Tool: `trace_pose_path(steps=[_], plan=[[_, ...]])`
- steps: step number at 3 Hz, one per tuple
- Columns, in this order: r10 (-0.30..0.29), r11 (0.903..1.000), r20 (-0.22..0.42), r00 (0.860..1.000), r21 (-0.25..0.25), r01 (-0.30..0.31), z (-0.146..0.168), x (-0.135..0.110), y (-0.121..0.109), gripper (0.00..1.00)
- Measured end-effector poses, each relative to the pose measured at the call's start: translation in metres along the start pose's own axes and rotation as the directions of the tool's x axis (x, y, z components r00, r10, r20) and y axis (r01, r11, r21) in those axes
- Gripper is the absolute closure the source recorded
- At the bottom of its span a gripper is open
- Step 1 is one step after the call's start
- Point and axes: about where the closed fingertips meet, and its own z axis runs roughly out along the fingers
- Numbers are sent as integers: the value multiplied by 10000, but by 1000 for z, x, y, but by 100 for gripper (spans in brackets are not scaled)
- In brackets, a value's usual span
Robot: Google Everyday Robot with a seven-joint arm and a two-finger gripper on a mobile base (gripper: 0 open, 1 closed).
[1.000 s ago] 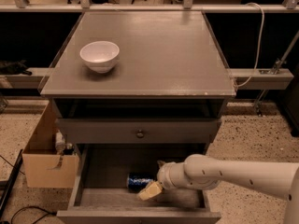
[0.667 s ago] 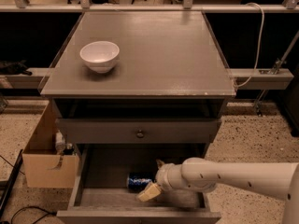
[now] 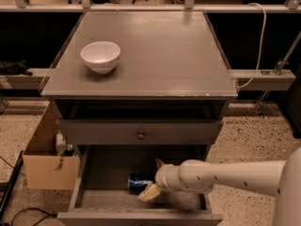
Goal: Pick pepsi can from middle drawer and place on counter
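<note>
The pepsi can [image 3: 138,182] lies on its side on the floor of the open middle drawer [image 3: 106,171], blue with a silver end facing left. My gripper [image 3: 151,180] reaches into the drawer from the right, right at the can's right end. Its fingers are spread apart, with one pale finger [image 3: 149,193] in front of the can and the other behind it. The counter [image 3: 164,55] above is a flat grey top.
A white bowl [image 3: 100,55] stands on the counter at the left. The closed drawer front with a round knob [image 3: 141,135] overhangs the open drawer. A cardboard box [image 3: 47,161] sits on the floor to the left. A white cable [image 3: 257,41] hangs at the right.
My arm has edged slightly left, bringing the gripper a little closer around the can. The can has not moved.
</note>
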Motion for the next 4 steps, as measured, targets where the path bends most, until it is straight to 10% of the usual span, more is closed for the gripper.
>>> trace_pose_path(steps=[3, 4], plan=[[-251, 9996, -514, 9984, 129, 258, 25, 19, -15, 0], [-253, 9996, -523, 9983, 128, 260, 25, 20, -15, 16]])
